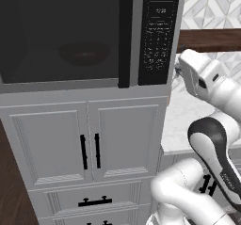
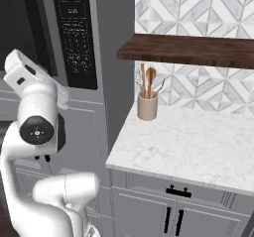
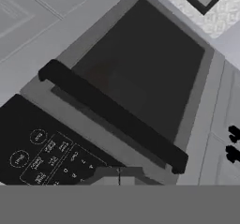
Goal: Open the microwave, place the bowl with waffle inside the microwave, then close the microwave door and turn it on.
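We have the microwave door (image 1: 61, 36) shut with the bowl with waffle (image 1: 84, 52) dimly visible behind its dark window, so what remains is turning the microwave (image 1: 89, 36) on. Our gripper (image 3: 119, 177), fingers clenched on nothing, sits just in front of the keypad panel (image 1: 159, 33), and we should press one button squarely with the closed tips. The handle (image 1: 125, 36) stands vertical, left of that keypad.
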